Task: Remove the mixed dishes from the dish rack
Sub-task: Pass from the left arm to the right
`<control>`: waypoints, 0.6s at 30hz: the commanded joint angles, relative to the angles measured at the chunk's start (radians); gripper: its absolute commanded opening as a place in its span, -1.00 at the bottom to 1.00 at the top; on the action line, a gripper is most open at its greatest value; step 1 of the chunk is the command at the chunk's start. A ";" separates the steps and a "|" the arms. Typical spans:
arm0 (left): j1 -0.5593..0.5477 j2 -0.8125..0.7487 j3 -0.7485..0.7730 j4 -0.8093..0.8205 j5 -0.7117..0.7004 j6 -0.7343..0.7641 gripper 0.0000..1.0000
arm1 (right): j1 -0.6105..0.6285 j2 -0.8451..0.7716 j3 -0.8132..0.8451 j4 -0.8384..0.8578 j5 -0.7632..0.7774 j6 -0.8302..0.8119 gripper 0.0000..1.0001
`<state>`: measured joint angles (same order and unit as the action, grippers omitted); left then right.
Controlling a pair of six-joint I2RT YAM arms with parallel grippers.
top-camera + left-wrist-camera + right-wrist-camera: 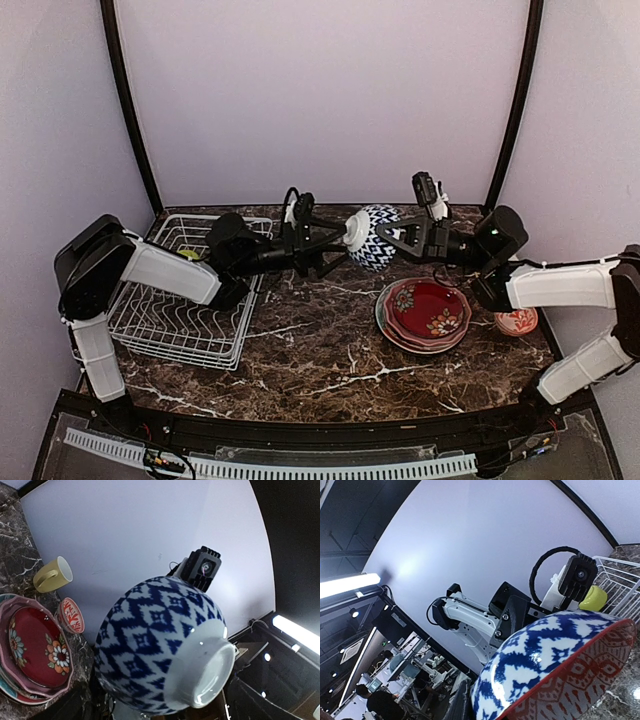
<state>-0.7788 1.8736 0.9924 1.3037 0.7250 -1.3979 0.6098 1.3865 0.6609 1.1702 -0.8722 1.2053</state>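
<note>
Blue-and-white patterned ceramic bowl (374, 238) hangs above the dark marble table (320, 345), apparently for a handover: the right pincer (389, 238) is closed on its rim, while the left pincer (340, 240) is wide open.

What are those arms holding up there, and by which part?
The blue-and-white bowl: the right hand pinches its rim; the left hand sits at its white foot, wide open.

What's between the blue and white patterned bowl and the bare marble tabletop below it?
Nothing visible. The blue and white patterned bowl hangs in the air over bare dark marble tabletop. The stack of floral plates lies off to its right, and the white wire dish rack off to its left.
</note>
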 commanded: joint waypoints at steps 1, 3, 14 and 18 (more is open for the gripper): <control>0.026 -0.053 -0.058 -0.101 -0.044 0.104 0.96 | -0.033 -0.042 -0.025 -0.128 0.036 -0.085 -1.00; 0.034 -0.080 -0.068 -0.173 -0.046 0.164 0.98 | -0.040 -0.084 -0.032 -0.204 0.045 -0.132 -1.00; 0.050 -0.308 0.014 -0.988 -0.276 0.703 0.98 | -0.079 -0.466 0.141 -1.475 0.701 -0.590 -1.00; 0.050 -0.423 0.052 -1.197 -0.480 0.864 0.98 | -0.091 -0.590 0.172 -1.780 1.060 -0.535 -1.00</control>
<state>-0.7288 1.5688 1.0027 0.4221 0.4572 -0.7692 0.5339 0.8963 0.7872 -0.1368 -0.2771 0.7147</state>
